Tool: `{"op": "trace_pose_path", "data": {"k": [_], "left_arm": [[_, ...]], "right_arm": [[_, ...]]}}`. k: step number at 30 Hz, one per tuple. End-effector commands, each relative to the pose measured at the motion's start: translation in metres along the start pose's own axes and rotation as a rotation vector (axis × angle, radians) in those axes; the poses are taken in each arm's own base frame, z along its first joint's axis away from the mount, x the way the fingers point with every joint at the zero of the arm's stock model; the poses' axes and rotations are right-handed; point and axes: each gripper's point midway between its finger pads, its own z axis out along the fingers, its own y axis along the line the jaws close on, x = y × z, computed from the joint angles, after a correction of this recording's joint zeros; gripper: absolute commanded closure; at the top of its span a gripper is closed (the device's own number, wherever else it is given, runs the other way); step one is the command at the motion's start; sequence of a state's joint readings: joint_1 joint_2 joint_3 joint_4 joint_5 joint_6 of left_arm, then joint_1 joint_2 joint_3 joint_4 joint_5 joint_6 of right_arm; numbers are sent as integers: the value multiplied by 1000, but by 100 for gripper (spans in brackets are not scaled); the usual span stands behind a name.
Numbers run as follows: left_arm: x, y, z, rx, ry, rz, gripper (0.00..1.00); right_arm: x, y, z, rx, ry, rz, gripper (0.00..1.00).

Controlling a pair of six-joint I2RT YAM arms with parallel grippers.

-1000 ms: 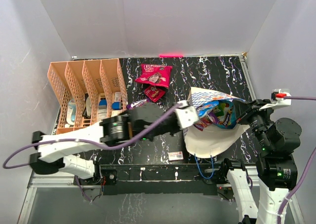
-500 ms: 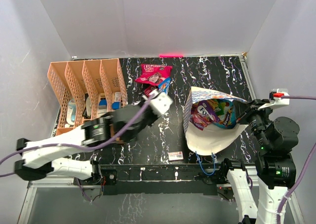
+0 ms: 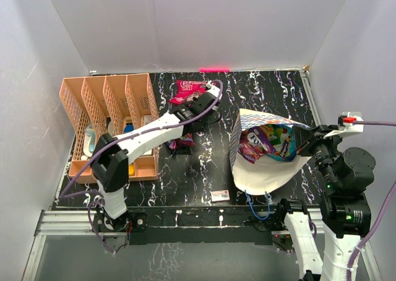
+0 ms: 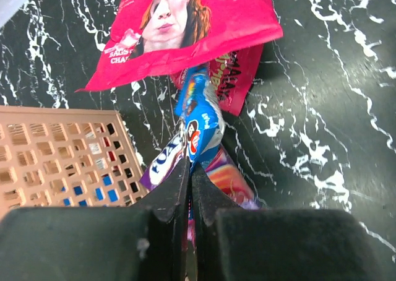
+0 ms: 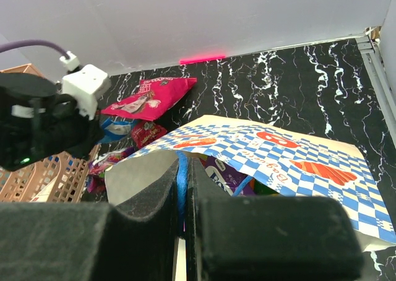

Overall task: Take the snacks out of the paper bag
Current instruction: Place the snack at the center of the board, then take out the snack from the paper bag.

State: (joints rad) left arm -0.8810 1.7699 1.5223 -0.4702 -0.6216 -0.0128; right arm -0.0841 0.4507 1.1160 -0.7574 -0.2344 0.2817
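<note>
My left gripper (image 4: 190, 169) is shut on a blue snack packet (image 4: 198, 114) and holds it over the loose snacks beside the rack. Below it lie a magenta packet (image 4: 185, 27), a small red packet (image 4: 232, 83) and a purple packet (image 4: 230, 177). In the top view the left gripper (image 3: 193, 117) is left of the paper bag (image 3: 266, 176). The checkered bag stands open with packets (image 3: 266, 142) inside. My right gripper (image 5: 184, 169) is shut on the bag's blue cord handle (image 5: 181, 182) and holds the mouth open.
A peach-orange divider rack (image 3: 105, 117) with small items stands at the left, close to the snack pile. A small white flat box (image 3: 220, 195) lies near the front edge. A second blue cord handle (image 3: 257, 208) hangs over the front of the table.
My left gripper came out of the bag with the blue packet and swung left and away to the snack pile by the rack. The right gripper kept hold of the handle.
</note>
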Motion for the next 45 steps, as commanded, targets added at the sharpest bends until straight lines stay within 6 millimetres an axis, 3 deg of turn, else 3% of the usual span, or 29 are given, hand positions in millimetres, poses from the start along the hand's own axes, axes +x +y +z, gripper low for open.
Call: {"op": "trace_pose_path", "data": {"k": [1, 8, 14, 16, 20, 25, 28, 32, 37, 41, 45], "left_arm": [[-7, 15, 26, -71, 37, -85, 100], [20, 21, 81, -202, 169, 0, 100], [48, 16, 93, -220, 224, 65, 100], [50, 11, 89, -173, 237, 50, 86], [34, 4, 68, -55, 184, -27, 63], [-16, 7, 11, 141, 24, -137, 49], [-51, 4, -40, 329, -144, -215, 41], [-91, -3, -123, 613, -447, -280, 34], [-115, -9, -232, 938, -791, -282, 31], [-122, -22, -276, 1105, -878, -303, 36], [-116, -75, -304, 1208, -879, -193, 36]], "right_arm": [[-29, 9, -8, -27, -101, -39, 92], [-30, 11, -10, -30, -100, -40, 92], [-28, 10, -10, -25, -94, -39, 92], [-26, 10, -8, -30, -88, -40, 92], [-26, 12, -6, -41, -83, -36, 92], [-26, 12, -5, -45, -81, -33, 92], [-24, 12, -4, -47, -76, -31, 92], [-23, 12, -4, -49, -74, -27, 92], [-22, 12, -3, -51, -71, -24, 92], [-20, 11, -3, -48, -69, -21, 92], [-22, 12, -4, -46, -75, -22, 92]]}}
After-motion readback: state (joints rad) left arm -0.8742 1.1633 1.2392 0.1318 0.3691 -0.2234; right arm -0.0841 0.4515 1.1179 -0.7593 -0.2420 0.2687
